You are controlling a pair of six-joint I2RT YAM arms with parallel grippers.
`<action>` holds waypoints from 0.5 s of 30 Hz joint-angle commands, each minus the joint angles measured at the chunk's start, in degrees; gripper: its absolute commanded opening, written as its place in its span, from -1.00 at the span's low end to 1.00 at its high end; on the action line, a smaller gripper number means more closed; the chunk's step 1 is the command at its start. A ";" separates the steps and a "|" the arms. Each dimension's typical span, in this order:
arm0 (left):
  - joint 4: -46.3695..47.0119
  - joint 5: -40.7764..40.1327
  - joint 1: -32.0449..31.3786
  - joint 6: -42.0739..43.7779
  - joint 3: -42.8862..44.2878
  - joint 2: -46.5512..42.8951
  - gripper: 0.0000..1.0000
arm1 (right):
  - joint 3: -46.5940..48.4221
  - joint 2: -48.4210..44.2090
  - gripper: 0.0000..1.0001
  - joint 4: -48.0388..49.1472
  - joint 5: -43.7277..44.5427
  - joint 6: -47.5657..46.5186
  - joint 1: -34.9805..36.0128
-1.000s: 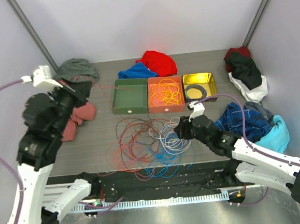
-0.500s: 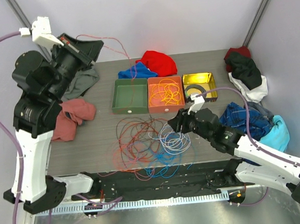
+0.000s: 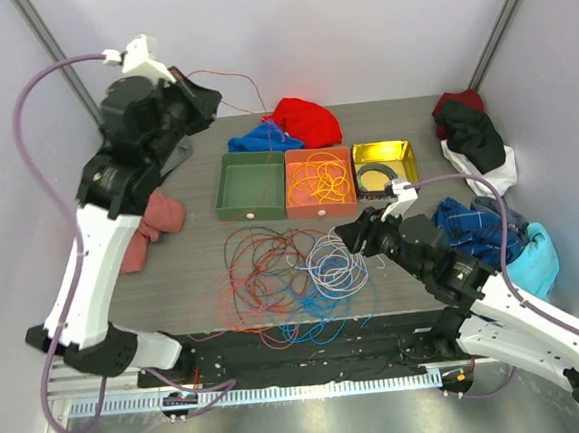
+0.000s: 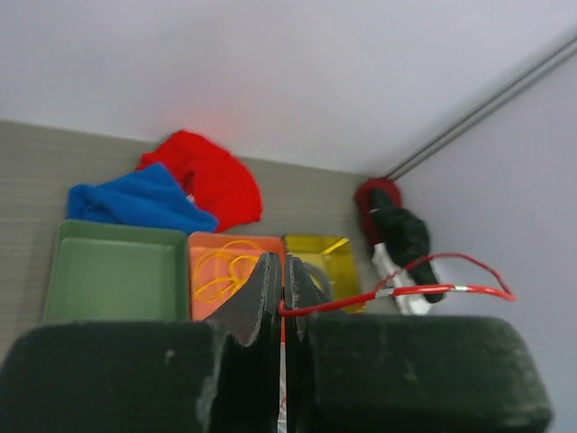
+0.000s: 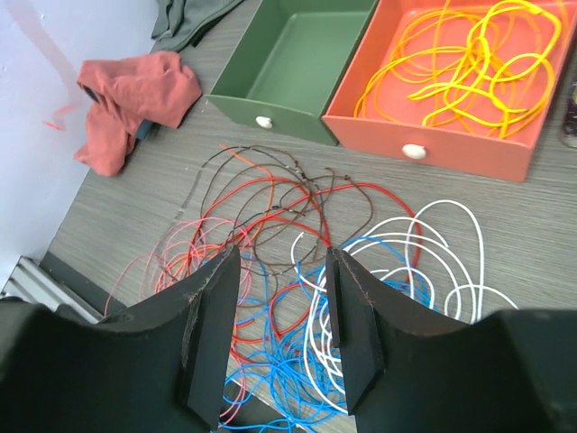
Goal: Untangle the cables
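Above the far-left table (image 3: 189,275) corner, the left gripper (image 4: 281,287) is pinching one red cable (image 4: 424,290), seemingly light and limp. Other cables (image 3: 294,271) are lying tangled mid-table under the half-open, empty right gripper (image 5: 282,266); single strands are looking best for gripping.

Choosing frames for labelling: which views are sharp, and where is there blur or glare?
Top external: evenly lit, sharp, sheen on the yellow tray. Left wrist: soft throughout, the left gripper a dark blur pinching the red cable. Right wrist: cables crisp, the right gripper near and dark.
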 commanded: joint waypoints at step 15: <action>6.45 -9.46 4.82 3.30 -1.40 20.53 -1.00 | -5.34 -10.08 0.01 -4.10 7.88 -1.27 0.44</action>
